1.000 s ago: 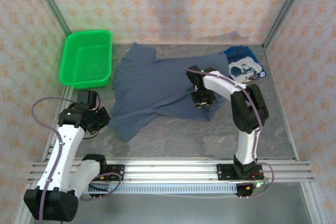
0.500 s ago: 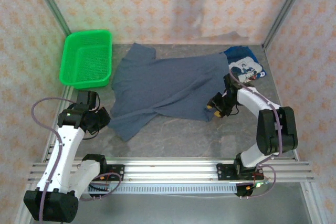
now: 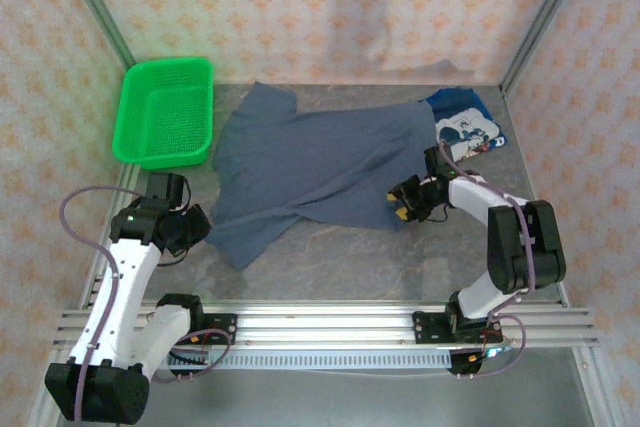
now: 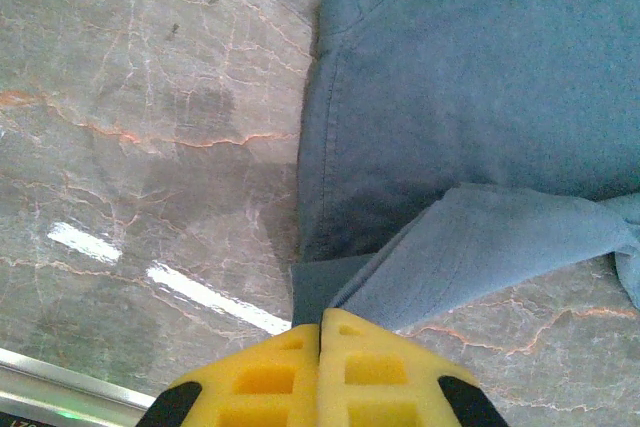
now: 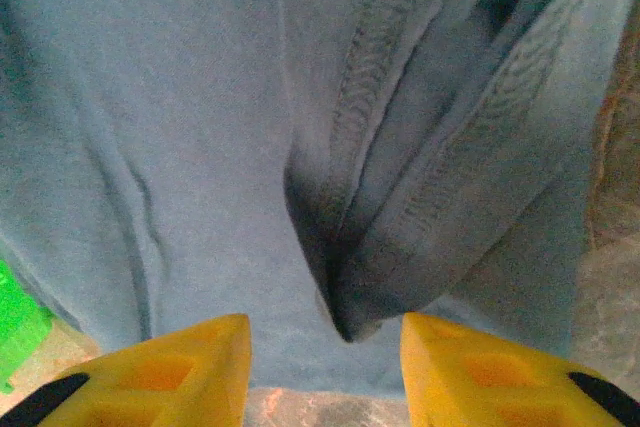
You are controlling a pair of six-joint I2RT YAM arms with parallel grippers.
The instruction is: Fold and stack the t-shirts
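**Left arm.** Bent at the elbow over the table's [image 3: 350, 267] 8 o'clock corner, forearm angled toward 1 o'clock. The left gripper [image 3: 188, 229] is clenched: in the wrist view its yellow waffle-moulded pads [image 4: 270, 377] are pressed flat together with nothing seen between them [image 4: 320, 319]. The slate-blue t-shirt's [image 4: 450, 97] folded-over hem corner lies just beyond the tips, at 12 o'clock.

**Green mesh basket** [image 3: 165, 112]. Rigid plastic, rectangular, set at the table's 10 o'clock corner, just beside the shirt's sleeve.

**Slate-blue t-shirt** [image 3: 320, 162]. Soft matte cloth, spread rumpled across the middle of the grey veined stone-look surface.

**Right arm.** Folded sharply, forearm reaching toward 9 o'clock, low over the table. The right gripper [image 3: 403, 205] is released, pads held apart [image 5: 325, 332]. A bunched, stitched hem fold of the slate-blue shirt [image 5: 200, 97] hangs in front of the gap; contact cannot be told.

**Royal-blue t-shirt** [image 3: 465, 127]. White printed graphic, crumpled at the table's 2 o'clock corner, partly under the slate-blue shirt's edge.
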